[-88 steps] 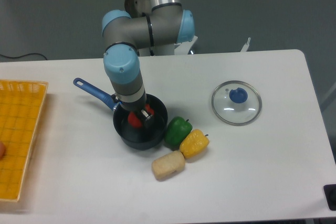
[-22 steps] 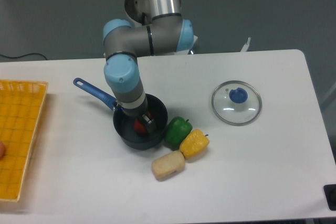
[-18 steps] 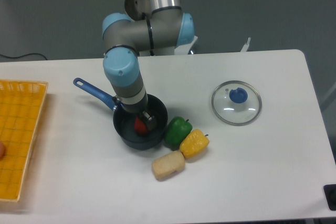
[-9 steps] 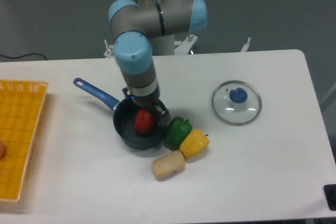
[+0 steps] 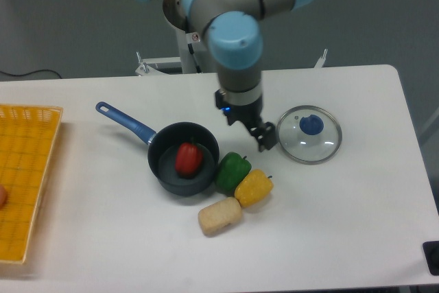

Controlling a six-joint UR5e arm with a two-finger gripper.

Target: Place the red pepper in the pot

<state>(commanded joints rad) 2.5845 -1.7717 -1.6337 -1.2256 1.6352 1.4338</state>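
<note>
The end effector (image 5: 263,135) hangs above the bench (image 5: 357,211), in the gap between the pot and the glass lid, and it holds nothing. From this angle its fingers read as one dark block, so I cannot tell whether they are spread or closed. The arm (image 5: 236,53) rises from it toward the back of the bench, its pale blue joint caps plain against the grey wall.

Just below and left of the end effector sits the green pepper (image 5: 232,172), pressed against the right side of the pot (image 5: 163,169). The red pepper (image 5: 188,158) lies inside the pot, roughly in the middle of its dark floor, stem end pointing up and away. The pot's long blue handle (image 5: 125,122) runs off to the upper left.

The yellow pepper (image 5: 254,187) touches the green one on its lower right, and a pale beige, loaf-shaped piece (image 5: 220,215) lies just below and left of the yellow one, so the three form a short crooked row against the pot's rim.

To the right of the end effector the round glass lid (image 5: 309,134) lies flat with its blue knob facing up, apart from the peppers. At the far left edge a yellow mesh basket (image 5: 24,176) rests on the bench, well away from everything else.
</note>
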